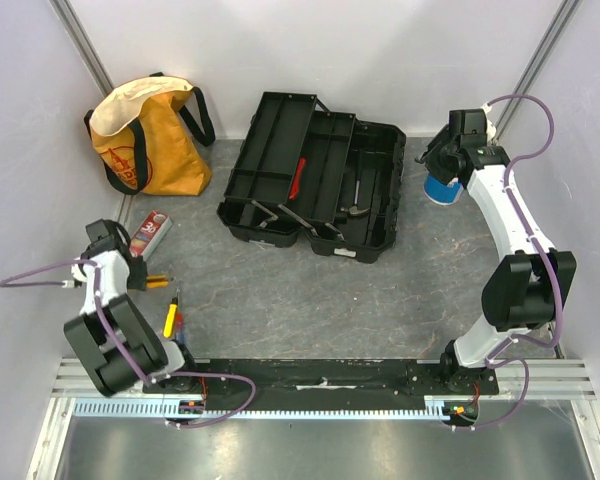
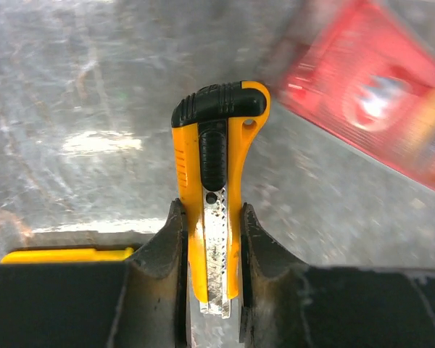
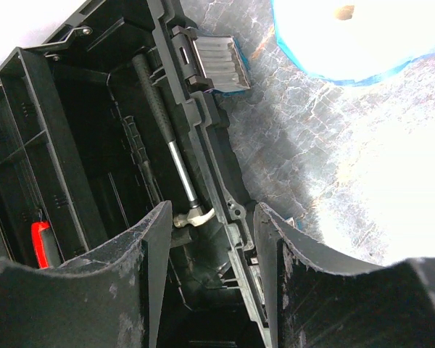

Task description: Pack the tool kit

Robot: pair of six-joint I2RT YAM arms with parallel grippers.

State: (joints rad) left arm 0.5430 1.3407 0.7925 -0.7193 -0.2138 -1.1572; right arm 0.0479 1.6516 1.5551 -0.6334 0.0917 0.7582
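Note:
The black toolbox (image 1: 310,175) lies open at the back middle, its trays spread out and a red-marked handle (image 1: 297,178) showing. My left gripper (image 1: 143,279) is low at the left, shut on a yellow and black utility knife (image 2: 216,167); its jaws press both sides of the knife's body (image 1: 158,282) just above the table. My right gripper (image 1: 432,160) hovers open and empty over the toolbox's right rim (image 3: 228,196). A hammer (image 3: 170,148) lies inside the box below it.
A yellow-orange fabric bag (image 1: 145,135) stands at the back left. A red package (image 1: 152,232) lies next to the left gripper and shows in the left wrist view (image 2: 377,94). Yellow-handled tools (image 1: 170,318) lie near the left base. A blue-white roll (image 1: 442,187) sits right of the toolbox.

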